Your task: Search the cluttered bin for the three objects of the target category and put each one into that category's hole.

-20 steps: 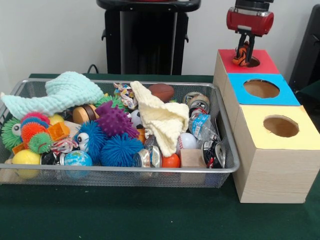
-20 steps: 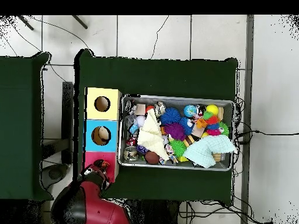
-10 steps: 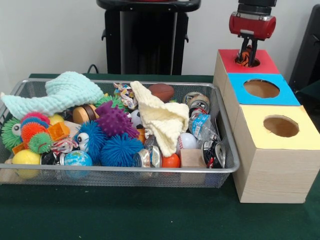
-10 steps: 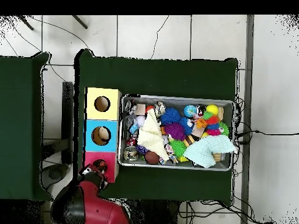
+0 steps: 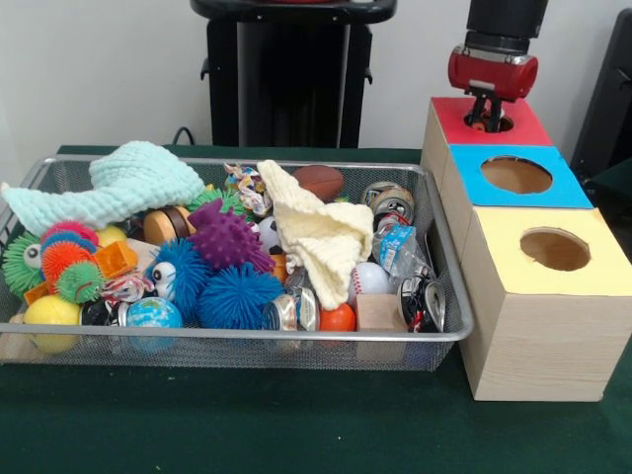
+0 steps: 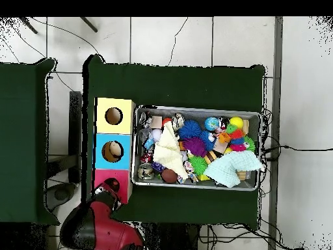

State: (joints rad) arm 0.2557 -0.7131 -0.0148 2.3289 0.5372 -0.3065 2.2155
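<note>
My gripper (image 5: 484,122) reaches down into the hole of the red-topped box (image 5: 521,126), the farthest of three boxes in the front view. It is shut on an orange and black striped toy (image 5: 477,124); only a speck of orange shows at the hole's rim, the rest is hidden inside. From overhead, the arm's red body covers the red box's (image 6: 103,176) edge and the gripper (image 6: 110,189) sits by its hole. The wire bin (image 5: 237,335) holds mixed clutter: spiky balls, cloths, cans, small balls.
A blue-topped box (image 5: 568,188) and a yellow-topped box (image 5: 597,265) stand in a row with the red one, right of the bin. A yellow cloth (image 5: 321,232) and a mint cloth (image 5: 133,178) drape over the clutter. A black stand (image 5: 291,69) rises behind the bin.
The gripper has come down over the red box's hole. The striped toy, hanging in plain sight a second ago, has sunk almost wholly into the hole.
</note>
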